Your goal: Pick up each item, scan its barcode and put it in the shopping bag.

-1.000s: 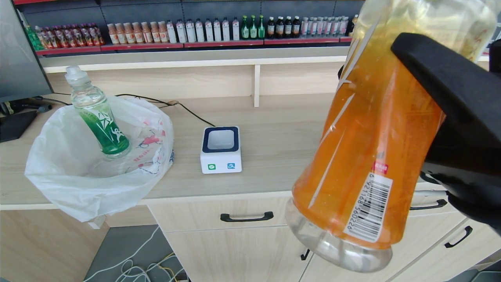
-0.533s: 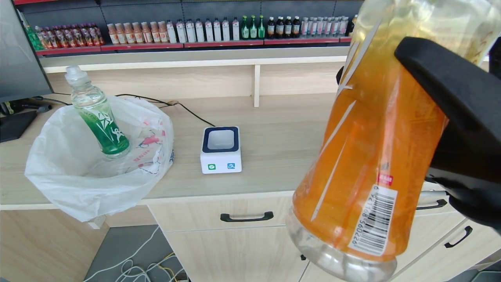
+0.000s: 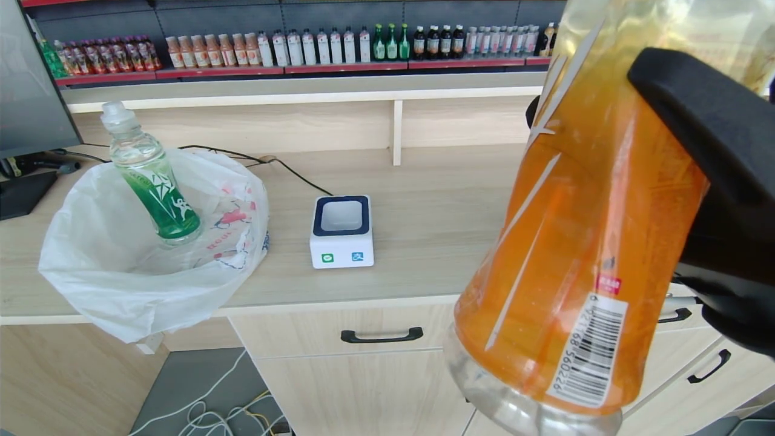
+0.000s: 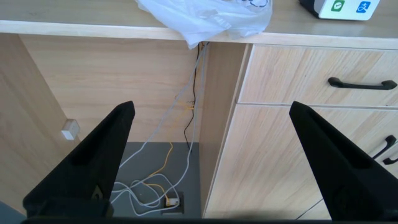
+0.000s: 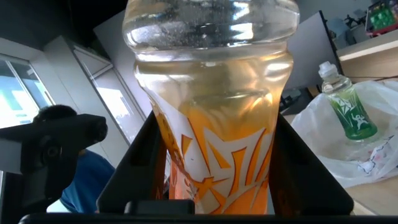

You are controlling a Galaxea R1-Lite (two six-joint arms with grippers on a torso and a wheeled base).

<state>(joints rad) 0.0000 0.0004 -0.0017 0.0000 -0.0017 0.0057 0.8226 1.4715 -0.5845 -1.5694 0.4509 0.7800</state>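
The head view shows the orange bottle (image 3: pixel 581 242) close to the camera, raised off the counter (image 3: pixel 424 212) on the robot's right, with the barcode (image 3: pixel 587 351) on its label low down near the clear base and facing the camera. The right wrist view shows the same bottle between the two black fingers (image 5: pixel 298 168) of the right gripper (image 5: pixel 217 180), which press on its opposite sides and hold it firmly. The left wrist view looks at the counter front from slightly above: the left gripper (image 4: pixel 211 162) hangs low by the drawers with its fingers spread wide and nothing between them, above loose cables (image 4: pixel 155 186) on the floor.

The upper end of the orange bottle is cut off by the edge of the head view, so no cap can be made out. The far finger of the right gripper is mostly hidden behind the bottle.

The bottle tilts, base toward the robot. The scanner (image 3: pixel 342 230) sits on the counter well apart from it, between it and the shopping bag (image 3: pixel 91 272), where a green bottle (image 3: pixel 154 181) leans
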